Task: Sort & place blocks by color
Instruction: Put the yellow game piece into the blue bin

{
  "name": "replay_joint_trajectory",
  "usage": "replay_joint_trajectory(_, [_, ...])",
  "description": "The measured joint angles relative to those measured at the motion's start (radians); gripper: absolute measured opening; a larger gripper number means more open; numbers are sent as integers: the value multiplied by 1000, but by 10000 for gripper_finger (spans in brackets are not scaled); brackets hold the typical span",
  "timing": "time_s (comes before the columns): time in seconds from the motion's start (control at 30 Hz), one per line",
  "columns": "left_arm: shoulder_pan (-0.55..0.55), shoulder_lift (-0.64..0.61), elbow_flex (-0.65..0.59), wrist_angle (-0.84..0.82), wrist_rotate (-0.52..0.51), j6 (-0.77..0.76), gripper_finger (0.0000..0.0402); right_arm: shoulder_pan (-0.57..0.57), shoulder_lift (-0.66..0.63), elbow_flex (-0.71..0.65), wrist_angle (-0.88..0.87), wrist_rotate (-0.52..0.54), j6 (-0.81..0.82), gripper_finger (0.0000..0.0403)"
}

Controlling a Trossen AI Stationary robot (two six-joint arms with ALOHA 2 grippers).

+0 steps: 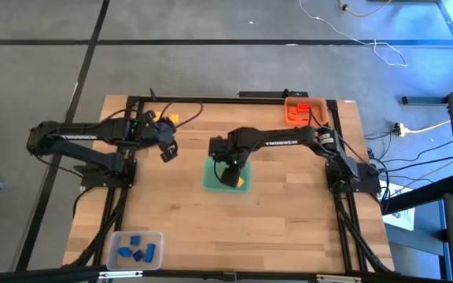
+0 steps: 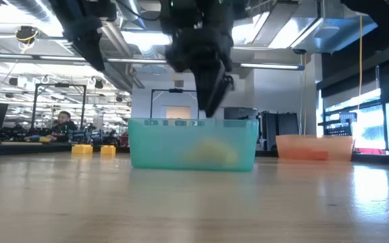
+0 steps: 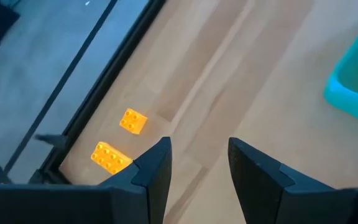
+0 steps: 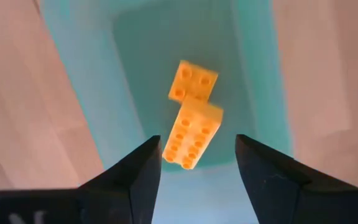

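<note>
Dark fingers (image 4: 135, 180) of the right gripper (image 4: 197, 171) frame 2 yellow blocks (image 4: 190, 118) that lie touching each other on the floor of the green tray (image 4: 253, 68). Its fingers stand apart with nothing between them, so it has released; neither finger touches a block. From above, this gripper (image 1: 228, 171) hangs over the green tray (image 1: 209, 179) near the middle of the desk (image 1: 289, 220), and a yellow patch shows in the tray beside it. At desk level the tray (image 2: 193, 143) shows a pale yellow blur through its wall, with the gripper (image 2: 208, 94) just above its rim.

2 more yellow blocks (image 3: 122, 140) lie apart from each other on the bare desk near its far left corner, also seen from above (image 1: 166, 118) and in the low view (image 2: 93, 150). Close by, the left gripper (image 1: 167, 151) hovers above the desk, between those blocks and the green tray; its fingers (image 3: 154, 174) are parted and empty.

Orange-red blocks (image 1: 296, 114) sit in the orange tray (image 1: 306, 101) at the far right corner. Blue blocks (image 1: 136, 250) lie in the clear tray (image 1: 157, 237) at the near left corner. Beyond the desk, a person (image 2: 62, 121) sits in the room.
</note>
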Motion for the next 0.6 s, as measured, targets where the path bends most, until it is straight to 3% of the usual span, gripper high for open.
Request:
replay_joint_trajectory(0.13, [34,0,0,0,-20,-10,149,-27,0,107,-27,14,-38,204])
replay_joint_trajectory(0.37, [57,0,0,48,-46,3,149,-93,0,327,-93,175,-79,205])
replay_joint_trajectory(0.5, [130,0,0,104,-38,-129,149,-134,-1,439,-113,285,-78,205])
replay_joint_trajectory(0.6, [209,11,0,131,-36,-213,149,-167,-35,416,-74,353,-101,205])
